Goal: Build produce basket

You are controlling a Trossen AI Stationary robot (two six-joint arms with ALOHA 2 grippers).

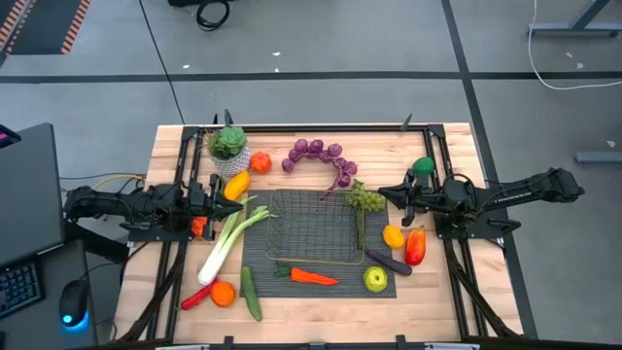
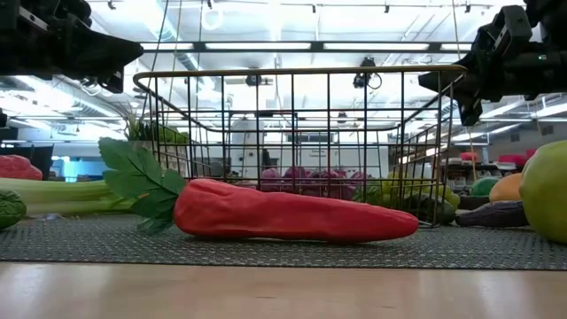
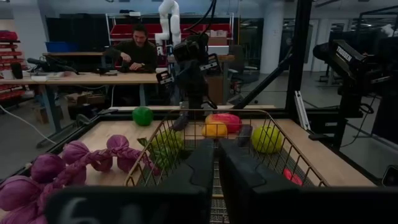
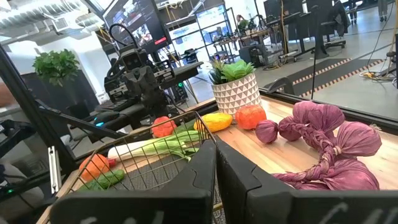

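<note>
The brass-wire basket (image 1: pixel 313 227) stands on the dark ribbed mat (image 1: pixel 321 288) at the table's middle, with nothing in it that I can see. Produce lies around it: leek (image 1: pixel 228 238), carrot (image 1: pixel 313 277), green apple (image 1: pixel 375 280), eggplant (image 1: pixel 389 261), red pepper (image 1: pixel 415 246), green grapes (image 1: pixel 365 199), purple onions (image 1: pixel 321 156), cucumber (image 1: pixel 251 292). My left gripper (image 1: pixel 222 197) is shut and hovers left of the basket, pointing at it; it also shows in its wrist view (image 3: pixel 215 168). My right gripper (image 1: pixel 382 192) is shut and hovers right of the basket's far corner; its wrist view (image 4: pixel 215 174) shows it too.
A white patterned pot with a succulent (image 1: pixel 229 151) stands at the far left, a yellow pepper (image 1: pixel 235 185) and an orange fruit (image 1: pixel 259 162) by it. An orange (image 1: pixel 224 293) and a red chili (image 1: pixel 196 297) lie near left. A person sits at a bench beyond the table (image 3: pixel 134 53).
</note>
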